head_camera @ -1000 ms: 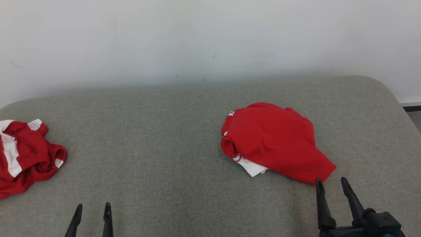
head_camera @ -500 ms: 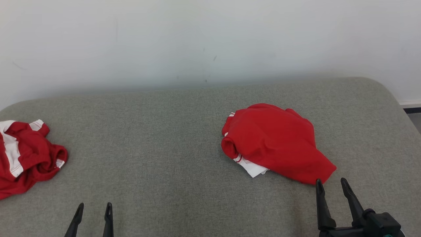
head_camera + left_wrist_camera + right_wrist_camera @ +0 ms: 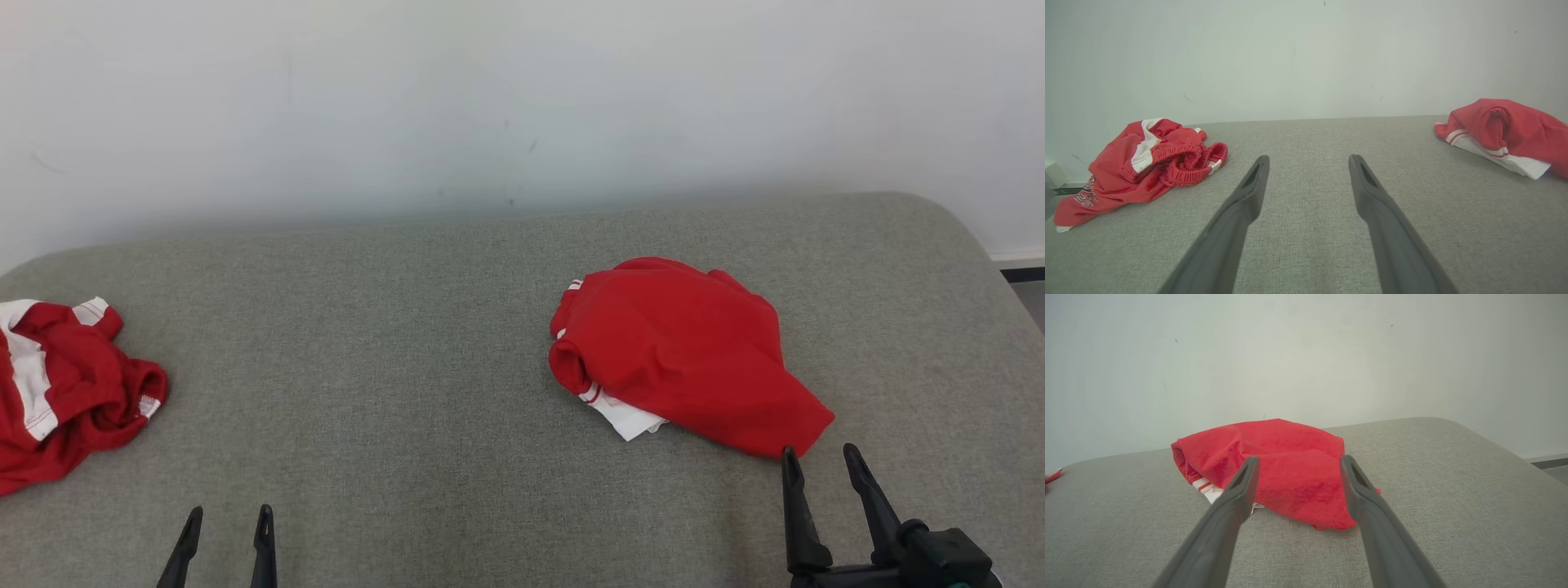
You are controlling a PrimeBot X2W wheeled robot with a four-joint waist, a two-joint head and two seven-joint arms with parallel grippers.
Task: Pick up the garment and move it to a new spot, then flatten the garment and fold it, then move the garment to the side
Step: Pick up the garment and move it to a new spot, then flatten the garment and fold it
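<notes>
A pale wall [image 3: 522, 98] runs across the far side of the scene. Against it sits a broad grey fabric-covered surface [image 3: 392, 343] with rounded far corners, reaching to the near edge of the head view.

On the right half of this surface lies the folded red garment [image 3: 694, 351], a compact bundle with a rolled edge on its left side. A white layer with thin red stripes pokes out from under its near left edge. Its near right corner tapers to a point.

At the far left edge of the surface, well apart from it, lies a crumpled red-and-white garment [image 3: 73, 392], bunched up with an elastic waistband showing and some lettering on the fabric.

The right gripper [image 3: 819, 452] sits at the near right, jaws spread apart and holding nothing. Its left fingertip is just beside the folded garment's near right corner.

The left gripper [image 3: 230, 513] sits at the near left over bare fabric. Its fingers are likewise parted and empty, clear of both garments.
</notes>
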